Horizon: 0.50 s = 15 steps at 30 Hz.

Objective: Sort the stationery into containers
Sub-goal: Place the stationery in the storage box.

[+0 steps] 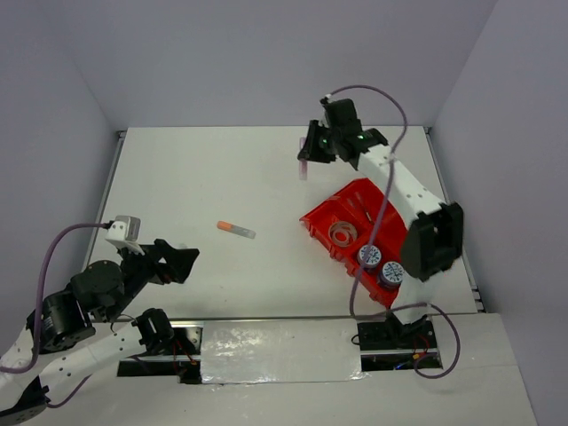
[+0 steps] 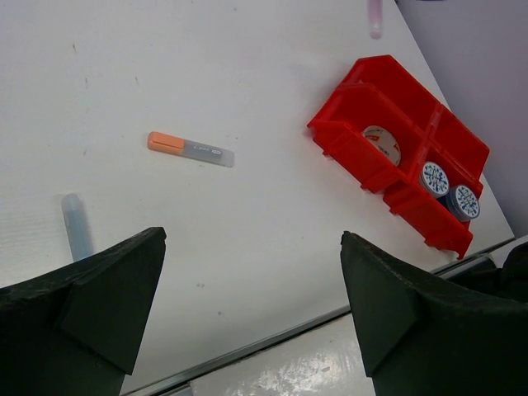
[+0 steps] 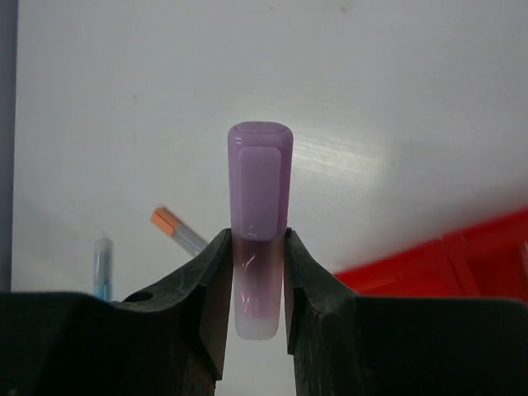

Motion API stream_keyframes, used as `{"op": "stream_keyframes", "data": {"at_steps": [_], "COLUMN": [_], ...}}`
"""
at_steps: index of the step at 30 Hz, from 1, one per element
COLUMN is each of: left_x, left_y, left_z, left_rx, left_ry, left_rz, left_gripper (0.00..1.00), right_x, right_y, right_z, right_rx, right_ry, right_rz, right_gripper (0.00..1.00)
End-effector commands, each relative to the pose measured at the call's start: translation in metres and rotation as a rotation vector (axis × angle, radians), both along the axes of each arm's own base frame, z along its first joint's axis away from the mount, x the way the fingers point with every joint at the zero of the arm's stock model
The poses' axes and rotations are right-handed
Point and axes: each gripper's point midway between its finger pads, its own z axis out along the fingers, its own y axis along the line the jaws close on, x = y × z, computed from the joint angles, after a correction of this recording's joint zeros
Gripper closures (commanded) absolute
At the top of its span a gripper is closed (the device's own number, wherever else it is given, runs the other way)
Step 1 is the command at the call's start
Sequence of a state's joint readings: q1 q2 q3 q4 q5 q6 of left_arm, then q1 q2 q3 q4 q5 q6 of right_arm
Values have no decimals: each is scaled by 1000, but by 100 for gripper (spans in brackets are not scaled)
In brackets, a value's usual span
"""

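Note:
My right gripper [image 1: 306, 161] hangs above the table beyond the far left corner of the red tray [image 1: 319, 222], shut on a pink stick [image 3: 260, 190] that points down out of its jaws [image 1: 303, 170]. Inside the tray lie a clear tape ring [image 1: 343, 234] and two blue-white rolls [image 1: 369, 256] [image 1: 391, 273]. An orange-tipped marker [image 1: 236, 229] lies on the table's middle. In the left wrist view a light blue pen [image 2: 77, 225] lies near my left gripper [image 2: 252, 313], which stands open and holds nothing, low at the near left [image 1: 182, 262].
The tray sits slanted at the right side, its near end close to the right arm's elbow [image 1: 433, 240]. A metal strip [image 2: 247, 351] marks the table's near edge. White walls close in the back and both sides.

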<state>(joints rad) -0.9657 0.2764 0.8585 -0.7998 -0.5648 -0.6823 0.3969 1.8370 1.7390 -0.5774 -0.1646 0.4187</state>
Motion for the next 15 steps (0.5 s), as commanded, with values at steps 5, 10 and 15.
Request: {"op": "stream_keyframes", "data": {"at_steps": [5,10,15], "left_x": [-4,-5,-3], "left_y": [1,-1,-6], "left_z": [21,23,20], "left_rx": [-64,-71,-46], "left_ry": [-63,-71,-57], "left_rz": [-27,-38,-47], "left_gripper": [1,1,1], "right_x": [-93,-157,-190], "right_y": [-157,-238,-306], "right_z": [16,-40,-51], "right_rx": [-173,-122,-165], "right_ry": [-87,-51,-45], "right_rz": [-460,-780,-1052], "right_gripper": [100,100,100]}}
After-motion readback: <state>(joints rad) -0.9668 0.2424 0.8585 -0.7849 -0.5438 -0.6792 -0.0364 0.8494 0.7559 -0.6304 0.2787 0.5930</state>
